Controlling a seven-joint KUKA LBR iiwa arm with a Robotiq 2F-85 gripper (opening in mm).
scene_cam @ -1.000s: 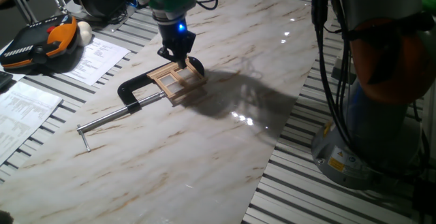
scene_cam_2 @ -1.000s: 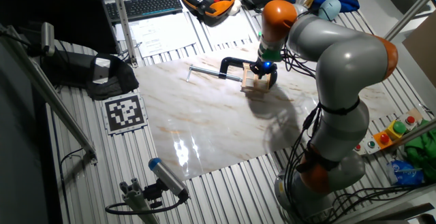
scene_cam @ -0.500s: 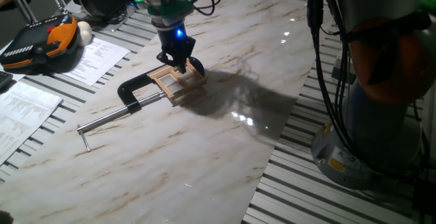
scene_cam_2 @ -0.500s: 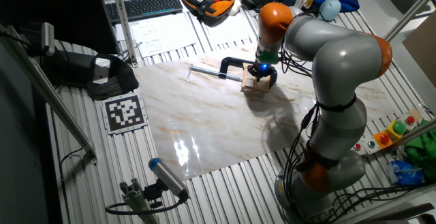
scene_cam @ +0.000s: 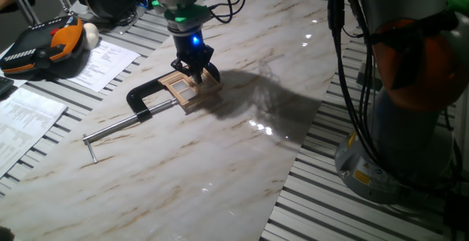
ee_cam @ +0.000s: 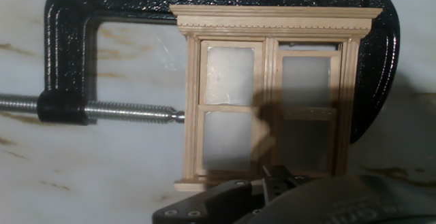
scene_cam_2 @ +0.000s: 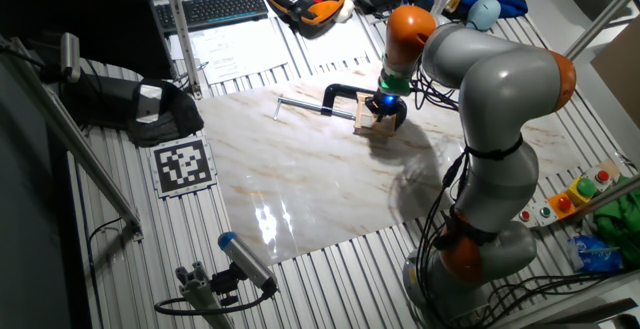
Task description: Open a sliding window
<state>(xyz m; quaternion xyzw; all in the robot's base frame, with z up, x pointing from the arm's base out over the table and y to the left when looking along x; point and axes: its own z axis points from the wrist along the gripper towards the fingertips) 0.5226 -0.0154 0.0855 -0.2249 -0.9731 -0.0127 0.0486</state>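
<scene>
The sliding window is a small light tan wooden frame with two paned halves, lying flat on the marble board. A black C-clamp holds it by its left and right sides. The right half shows a thin dark gap at its top. My gripper is shut and empty, its tips together above the window's lower rail near the middle bar. In one fixed view the gripper stands upright above the window. In the other fixed view the gripper covers part of the window.
The clamp's steel screw rod sticks out to the left across the marble board. An orange and black pendant and paper sheets lie left of the board. The arm's base stands at the right.
The gripper has come straight down toward the window. The window and the clamp have not visibly moved.
</scene>
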